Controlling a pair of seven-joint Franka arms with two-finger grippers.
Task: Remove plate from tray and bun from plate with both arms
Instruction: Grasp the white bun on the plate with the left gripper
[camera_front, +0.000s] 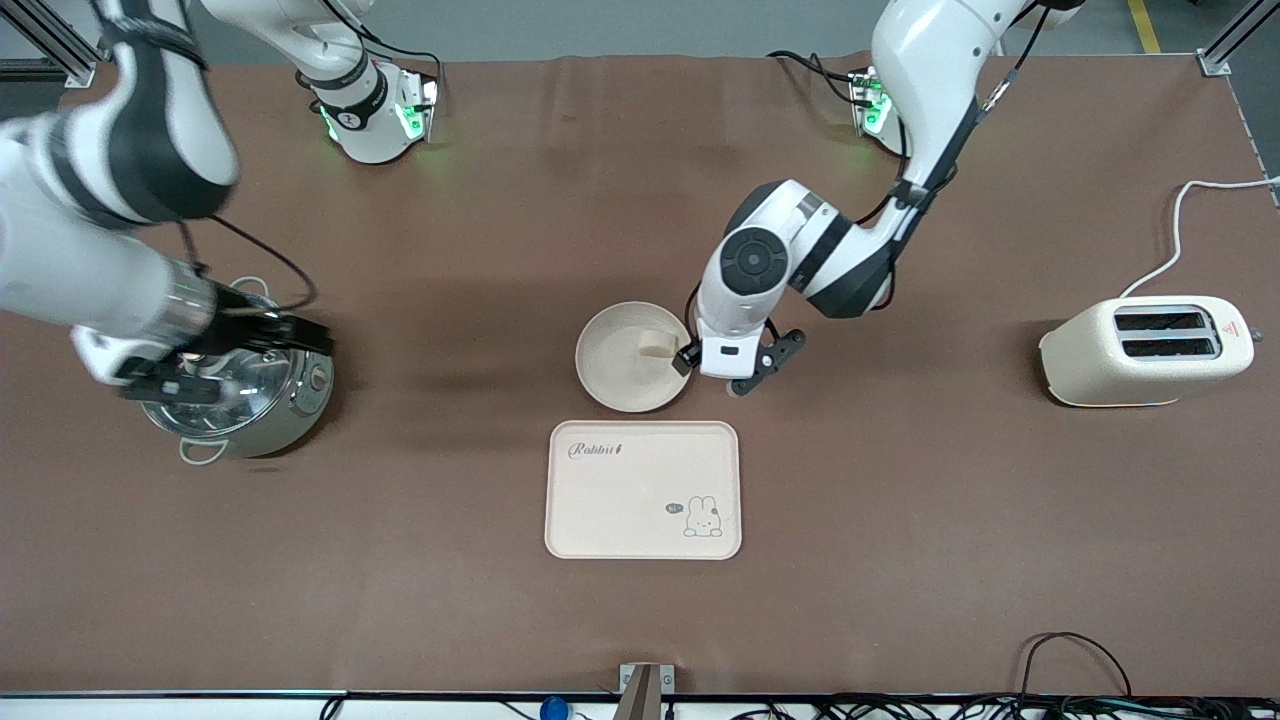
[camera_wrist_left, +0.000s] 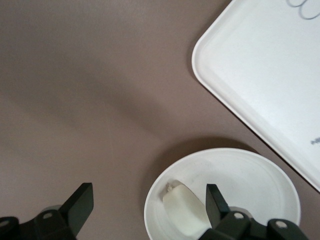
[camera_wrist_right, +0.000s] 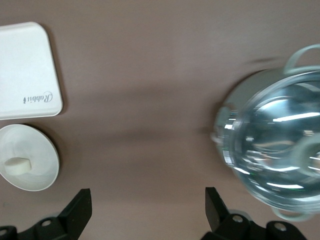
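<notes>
Front view: plate (camera_front: 632, 357) sitting off tray (camera_front: 643, 489); left gripper (camera_front: 712, 372) hovering wide open, empty, beside bun (camera_front: 657, 345), needing lowering astride it; right gripper (camera_front: 185, 375) waiting open, empty, over pot (camera_front: 240, 400).

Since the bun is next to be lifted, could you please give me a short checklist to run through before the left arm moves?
1. Plate off the tray, on the table: ok.
2. Bun in the plate, exposed: ok.
3. Left end effector open: ok.
4. Left end effector centred over the bun: not ok, it straddles the plate's rim.
5. Right end effector open, over the pot, away from the plate: ok.
</notes>
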